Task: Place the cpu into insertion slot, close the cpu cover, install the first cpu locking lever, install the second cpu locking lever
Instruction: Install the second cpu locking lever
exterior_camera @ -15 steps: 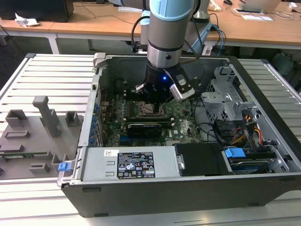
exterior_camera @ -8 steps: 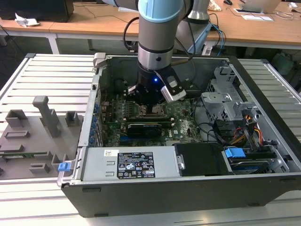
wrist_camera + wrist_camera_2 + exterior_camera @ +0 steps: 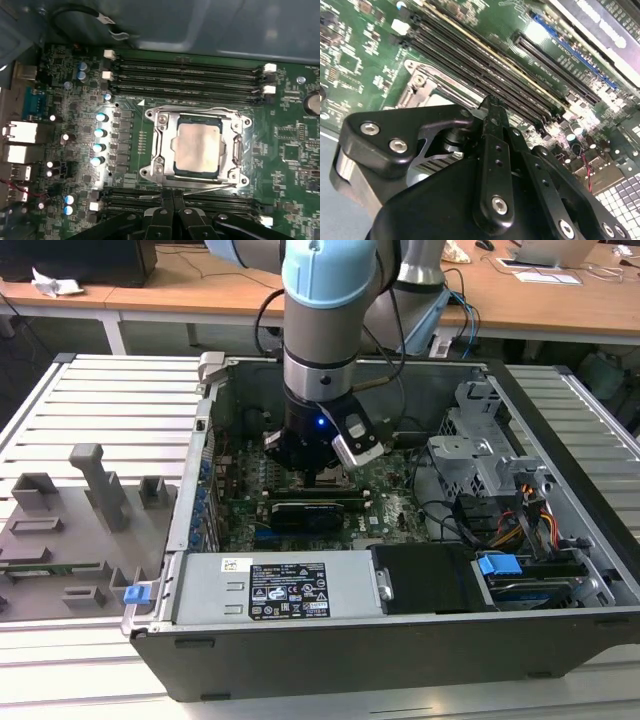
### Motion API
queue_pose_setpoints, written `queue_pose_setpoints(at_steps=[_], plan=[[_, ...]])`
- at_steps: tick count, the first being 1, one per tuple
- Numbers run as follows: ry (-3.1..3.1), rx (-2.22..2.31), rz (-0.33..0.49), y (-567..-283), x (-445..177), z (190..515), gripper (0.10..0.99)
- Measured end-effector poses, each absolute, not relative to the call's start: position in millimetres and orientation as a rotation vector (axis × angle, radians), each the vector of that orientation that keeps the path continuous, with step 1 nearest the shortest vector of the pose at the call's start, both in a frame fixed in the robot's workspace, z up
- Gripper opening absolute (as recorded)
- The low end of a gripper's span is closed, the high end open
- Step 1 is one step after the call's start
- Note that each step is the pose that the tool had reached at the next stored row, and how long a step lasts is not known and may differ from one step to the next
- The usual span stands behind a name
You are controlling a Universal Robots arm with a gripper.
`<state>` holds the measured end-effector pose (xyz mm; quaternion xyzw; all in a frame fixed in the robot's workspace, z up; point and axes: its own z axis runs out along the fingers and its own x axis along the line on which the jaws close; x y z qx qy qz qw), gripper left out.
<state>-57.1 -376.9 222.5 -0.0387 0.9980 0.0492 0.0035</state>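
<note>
The cpu (image 3: 196, 148) lies just beyond the pincer (image 3: 173, 196).

the cpu (image 3: 198, 148) shows a dull silver metal face inside the shiny metal cpu cover (image 3: 161, 145).

From the exterior view my wrist and gripper (image 3: 325, 472) stand over the motherboard (image 3: 395, 490), hiding the insertion slot beneath them. The arm (image 3: 330, 290) runs off the frame's top.

In the second wrist view my own black finger linkage blocks most of the cpu cover (image 3: 427, 85); just one corner of its metal frame shows. Memory slots (image 3: 485, 70) run out past the frame's edges.

In the first wrist view my fingers (image 3: 172, 210) cross the frame's edge and cover the near memory slots. A thin locking lever (image 3: 200, 189) lies along the cover (image 3: 165, 145); whether it is latched I cannot tell. The cpu (image 3: 198, 148) shows its face through the window, its edges tucked under the frame. Board print is too small to tell.
</note>
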Motion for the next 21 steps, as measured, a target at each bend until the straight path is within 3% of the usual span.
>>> queue_pose_setpoints(at_steps=[9,21], plan=[[3.121,-0.127,0.238,-389,-70,216,0.106],[3.116,-0.127,0.283,-390,-75,214,0.106]])
